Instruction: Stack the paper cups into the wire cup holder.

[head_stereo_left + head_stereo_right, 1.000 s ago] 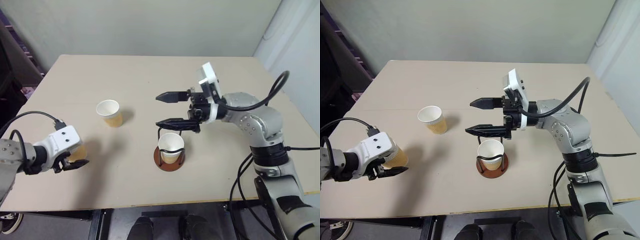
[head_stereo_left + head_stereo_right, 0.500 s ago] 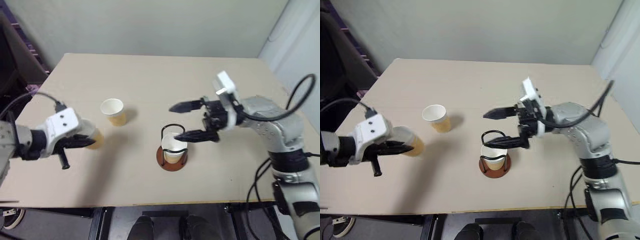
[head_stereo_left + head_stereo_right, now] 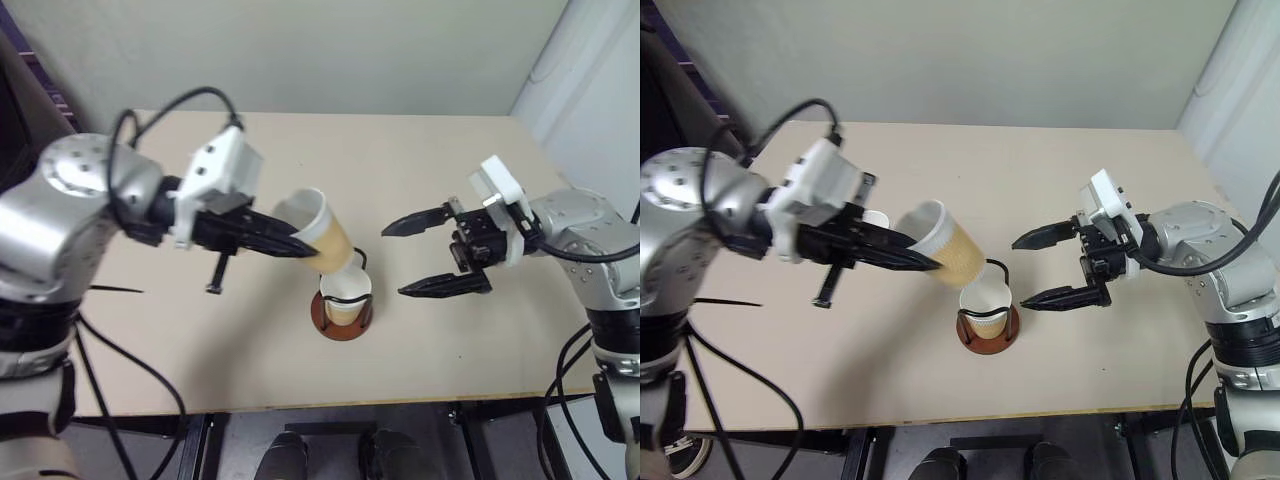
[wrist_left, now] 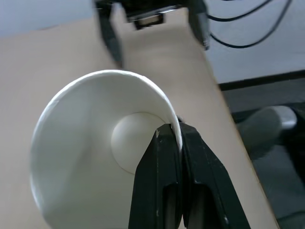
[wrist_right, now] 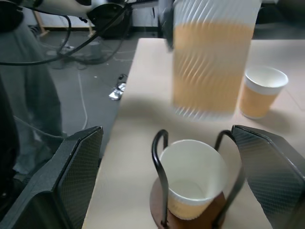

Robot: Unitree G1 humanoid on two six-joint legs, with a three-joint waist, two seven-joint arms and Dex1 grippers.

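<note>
My left gripper (image 3: 298, 248) is shut on the rim of a pale tan paper cup (image 3: 322, 234). The cup hangs tilted, its bottom just above the wire cup holder (image 3: 340, 320). The left wrist view shows the fingers (image 4: 162, 157) pinching the cup's wall (image 4: 90, 143). A second paper cup (image 3: 346, 291) stands upright inside the holder's black loops. Right of the holder, my right gripper (image 3: 395, 262) is open, empty and apart from it. A third cup (image 5: 262, 90) stands on the table beyond the holder.
The beige table (image 3: 420, 160) has bare surface at the back and on the right. Its front edge (image 3: 330, 408) runs close below the holder. Black cables hang from both arms.
My left gripper has closed on the cup at the near left, lifted it and carried it right, over the holder. The right gripper has drawn back to the right, still open.
</note>
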